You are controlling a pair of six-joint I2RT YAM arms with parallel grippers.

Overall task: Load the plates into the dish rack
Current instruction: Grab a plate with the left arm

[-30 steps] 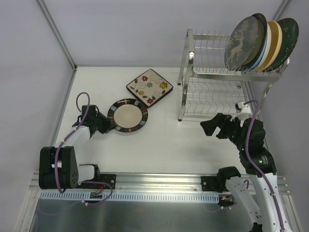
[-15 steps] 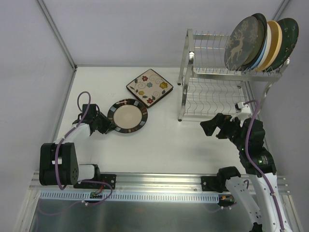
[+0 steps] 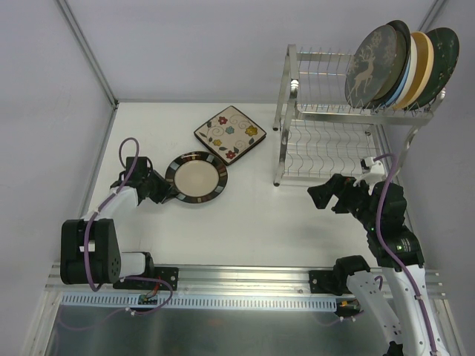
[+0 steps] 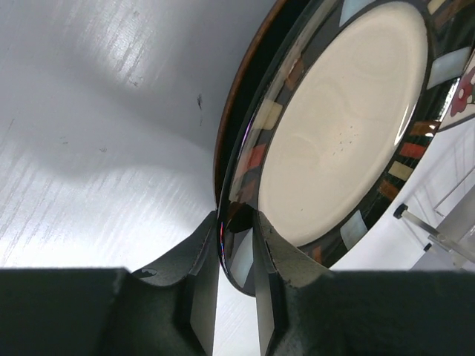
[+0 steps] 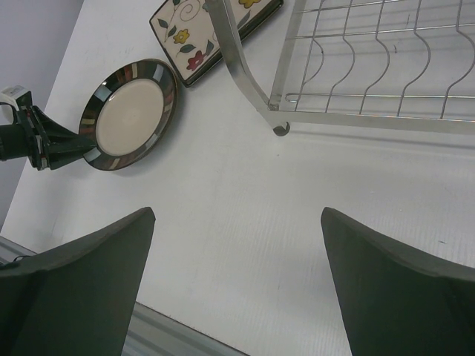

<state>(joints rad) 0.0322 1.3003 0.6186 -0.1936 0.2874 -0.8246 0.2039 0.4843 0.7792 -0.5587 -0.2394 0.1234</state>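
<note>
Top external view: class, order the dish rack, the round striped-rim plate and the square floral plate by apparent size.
1. dish rack
2. round striped-rim plate and square floral plate: too alike to rank.

The left arm (image 3: 119, 202) stretches low, its left gripper (image 3: 168, 194) pinching the round plate (image 3: 197, 176) at its left rim. The right gripper (image 3: 318, 197) hangs well right of the plate, fingers spread wide.

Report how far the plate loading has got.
Done: several plates, a deer-patterned grey plate foremost, stand on the upper shelf of the silver wire dish rack. In hand: the left gripper pinches the round cream, dark-rimmed plate on the table. Left: it and the square floral plate.
</note>
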